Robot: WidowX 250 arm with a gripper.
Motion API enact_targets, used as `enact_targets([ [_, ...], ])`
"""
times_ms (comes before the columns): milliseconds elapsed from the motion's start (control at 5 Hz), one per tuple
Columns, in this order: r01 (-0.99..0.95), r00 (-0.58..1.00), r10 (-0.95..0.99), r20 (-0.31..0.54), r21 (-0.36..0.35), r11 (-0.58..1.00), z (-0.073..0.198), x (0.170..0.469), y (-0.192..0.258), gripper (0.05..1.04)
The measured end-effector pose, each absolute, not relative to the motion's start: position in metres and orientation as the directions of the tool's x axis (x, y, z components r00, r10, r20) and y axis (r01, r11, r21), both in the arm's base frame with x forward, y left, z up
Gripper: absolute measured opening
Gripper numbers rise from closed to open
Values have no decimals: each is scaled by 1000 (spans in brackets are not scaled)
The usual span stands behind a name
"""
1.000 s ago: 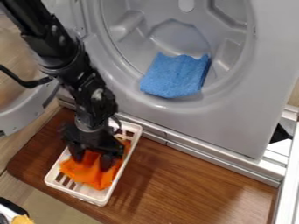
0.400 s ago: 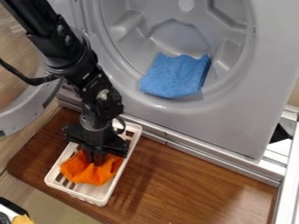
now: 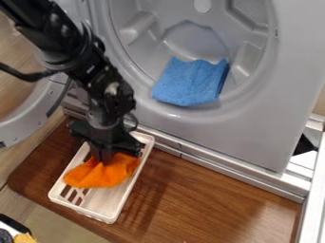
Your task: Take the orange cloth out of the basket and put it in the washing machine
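The gripper [image 3: 103, 159] hangs over the upper half of the white basket [image 3: 109, 207], its fingers together and shut on the orange cloth [image 3: 101, 173]. The cloth bunches up at the fingertips and spreads below them, over the basket's middle; whether its underside touches the basket floor I cannot tell. Above and to the right is the washing machine [image 3: 254, 128], its round opening facing the camera. A blue cloth [image 3: 190, 83] lies at the lower part of that opening.
The basket stands on a brown wooden board [image 3: 190, 199] in front of the machine. The round door [image 3: 25, 123] is swung out at the left, beside the arm. A metal rail [image 3: 222, 168] runs along the machine's base.
The fingers, apart over the cloth at first, have come together on it. Gripper and cloth have since moved up the view, baring more of the basket's floor at its near end.
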State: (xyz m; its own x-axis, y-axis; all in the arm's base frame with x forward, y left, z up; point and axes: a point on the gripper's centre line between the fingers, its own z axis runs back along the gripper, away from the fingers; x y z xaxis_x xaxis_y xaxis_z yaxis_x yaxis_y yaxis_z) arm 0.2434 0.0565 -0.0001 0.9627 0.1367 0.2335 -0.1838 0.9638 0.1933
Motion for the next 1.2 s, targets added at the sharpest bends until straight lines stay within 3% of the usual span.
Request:
enact_targets([
  [400, -192, 915, 91, 392, 227, 955, 70, 245, 52, 50],
  [800, -171, 857, 42, 513, 206, 964, 107, 256, 36, 50],
  [1200, -89, 792, -36, 609, 175, 981, 129, 320, 17, 50],
])
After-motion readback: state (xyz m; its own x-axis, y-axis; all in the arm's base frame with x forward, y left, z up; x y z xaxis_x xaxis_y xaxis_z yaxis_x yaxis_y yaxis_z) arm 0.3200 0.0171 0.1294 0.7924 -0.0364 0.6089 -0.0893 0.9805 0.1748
